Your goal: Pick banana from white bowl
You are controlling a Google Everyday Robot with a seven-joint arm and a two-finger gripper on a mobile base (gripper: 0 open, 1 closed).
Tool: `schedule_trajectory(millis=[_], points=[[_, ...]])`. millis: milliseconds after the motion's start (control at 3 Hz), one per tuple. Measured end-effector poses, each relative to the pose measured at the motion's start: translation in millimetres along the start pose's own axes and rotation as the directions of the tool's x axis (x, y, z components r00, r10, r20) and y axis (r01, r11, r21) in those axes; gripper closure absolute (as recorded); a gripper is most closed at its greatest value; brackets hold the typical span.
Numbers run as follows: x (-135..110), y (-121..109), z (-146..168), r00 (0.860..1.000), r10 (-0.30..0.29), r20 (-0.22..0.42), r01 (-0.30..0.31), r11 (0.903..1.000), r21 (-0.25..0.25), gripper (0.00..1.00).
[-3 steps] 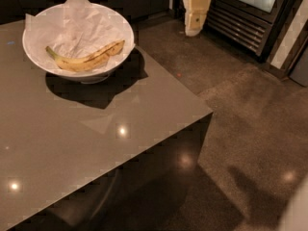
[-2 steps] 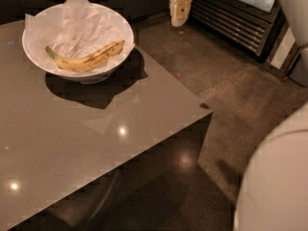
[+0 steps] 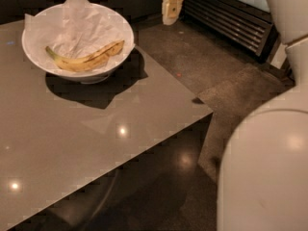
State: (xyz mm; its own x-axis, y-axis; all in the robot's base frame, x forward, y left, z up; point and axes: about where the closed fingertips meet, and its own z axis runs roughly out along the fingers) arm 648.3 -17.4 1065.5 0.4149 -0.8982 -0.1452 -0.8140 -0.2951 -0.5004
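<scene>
Only the lower end of the gripper (image 3: 171, 6) shows, a cream-coloured piece hanging in from the top edge over the dark floor (image 3: 211, 57), past the table's far side. The rest of it is cut off, and whether it is released or clenched I cannot tell. It holds nothing that can be seen. A large pale rounded part of the robot arm (image 3: 264, 177) fills the lower right corner and runs up the right edge, hiding the floor behind it.

The banana (image 3: 86, 59) lies in the white bowl (image 3: 72, 75) on crumpled paper (image 3: 82, 25), with its greenish stem to the left and its dark tip toward the right rim. The paper covers the bowl's inside and stands up above the far rim. The bowl sits at the far end of the grey table (image 3: 72, 148), near its right edge and well apart from the gripper.

The table's left and near sides run out of view. Its right edge slants down to a corner at mid-picture. Past that edge, open floor stretches to a dark slatted grille (image 3: 226, 20) at the top right.
</scene>
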Motion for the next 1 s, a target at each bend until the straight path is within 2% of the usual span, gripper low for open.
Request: schedule_trajectory(millis=[667, 1000], points=[[-34, -50, 38, 0.992, -0.075, 0.097, 0.073, 0.9971, 0.023, 0.00], [-53, -63, 61, 0.986, -0.104, 0.129, 0.103, 0.9945, 0.018, 0.02]])
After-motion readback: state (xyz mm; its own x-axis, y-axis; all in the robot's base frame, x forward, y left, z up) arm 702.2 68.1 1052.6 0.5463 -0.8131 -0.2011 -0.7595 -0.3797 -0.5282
